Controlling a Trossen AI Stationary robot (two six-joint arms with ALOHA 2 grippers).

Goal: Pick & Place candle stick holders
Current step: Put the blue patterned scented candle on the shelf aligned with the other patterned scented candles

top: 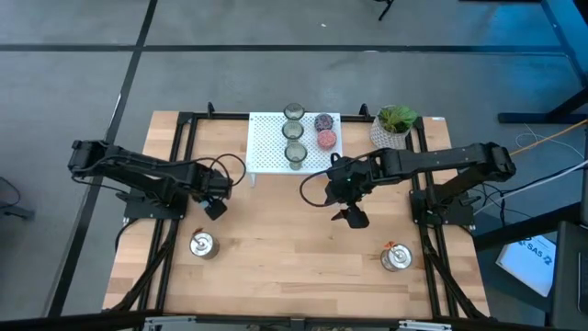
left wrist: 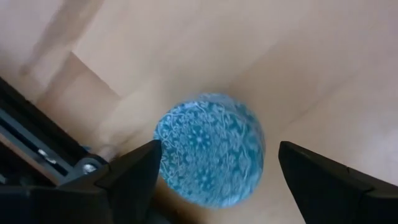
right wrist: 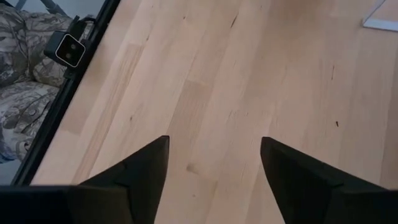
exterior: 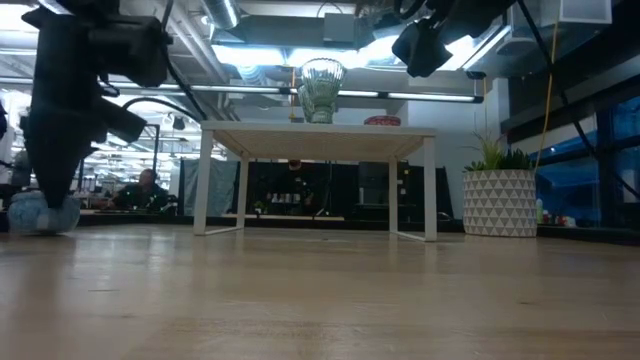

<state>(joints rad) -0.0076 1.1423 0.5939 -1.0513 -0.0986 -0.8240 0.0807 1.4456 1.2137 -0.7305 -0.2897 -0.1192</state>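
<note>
A blue patterned cup (left wrist: 210,150) stands on the table near its left edge, between the open fingers of my left gripper (left wrist: 217,171). It also shows in the low view (exterior: 42,213), under that gripper (exterior: 50,190). In the high view my left gripper (top: 213,207) hides most of it. My right gripper (top: 354,217) is open and empty, raised over bare wood at the table's middle (right wrist: 214,155). Three olive-clear glass cups (top: 294,132), a purple cup (top: 323,121) and a pink cup (top: 327,140) stand on the white rack (top: 266,147). Two silver cups (top: 202,244) (top: 395,258) stand near the front. My left gripper comes at the blue cup from above, with one finger on each side of it. One finger (left wrist: 134,171) lies right at the cup's side wall (left wrist: 163,155), but I cannot tell whether it touches. The other finger (left wrist: 323,180) stands apart. The cup rests on the table.
A white pot with a green plant (top: 393,127) stands at the back right, beside the rack. Black frame rails (top: 175,165) run along both sides of the table. Bare wood lies between the two silver cups at the front.
</note>
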